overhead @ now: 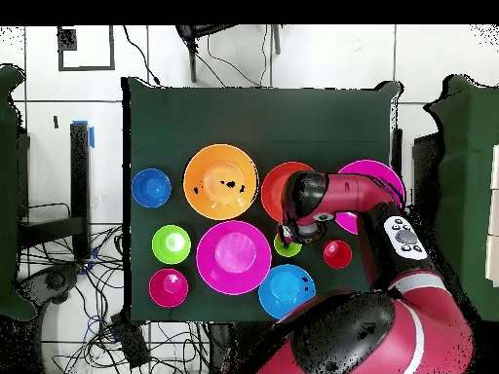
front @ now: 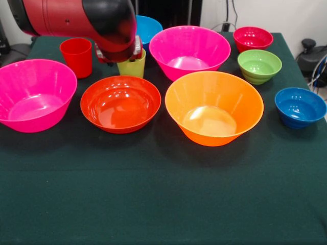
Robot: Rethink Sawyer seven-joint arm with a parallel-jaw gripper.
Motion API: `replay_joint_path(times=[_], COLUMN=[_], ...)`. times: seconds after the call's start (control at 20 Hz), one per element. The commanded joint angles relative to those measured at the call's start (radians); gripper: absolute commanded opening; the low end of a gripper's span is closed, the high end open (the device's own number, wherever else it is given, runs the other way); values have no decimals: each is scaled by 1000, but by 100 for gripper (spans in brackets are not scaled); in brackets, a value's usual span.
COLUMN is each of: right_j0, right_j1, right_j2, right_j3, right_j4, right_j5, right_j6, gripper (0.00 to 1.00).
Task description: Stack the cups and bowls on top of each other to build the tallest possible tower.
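Observation:
My gripper (front: 121,55) hangs right over the lime green cup (front: 133,66), at its rim; the arm hides whether it is open or shut. In the overhead view the gripper (overhead: 289,232) covers part of this cup (overhead: 287,247). The red cup (front: 76,56) stands upright just left of it. The red-orange bowl (front: 120,103) and the big orange bowl (front: 214,107) sit side by side in front. One pink bowl (front: 33,94) is at the left, the other pink bowl (front: 189,50) is at the back. No tower shows; each bowl and cup stands singly.
The light blue bowl (front: 149,28) is behind the arm. The small magenta-red bowl (front: 253,38), green bowl (front: 259,65) and dark blue bowl (front: 300,106) line the right side. The dark green table cloth (front: 163,194) spreads out in front.

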Motion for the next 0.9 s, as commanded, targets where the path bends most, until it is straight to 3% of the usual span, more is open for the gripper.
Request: replay_joint_path(times=[0.05, 0.45, 0.9], right_j0=[9, 16, 44], right_j1=[-17, -11, 30], right_j2=[94, 106, 88], right_j3=[76, 63, 10], right_j4=[-41, -46, -99], right_j5=[-58, -51, -91], right_j6=[-220, -204, -182], gripper=[100, 100, 100])
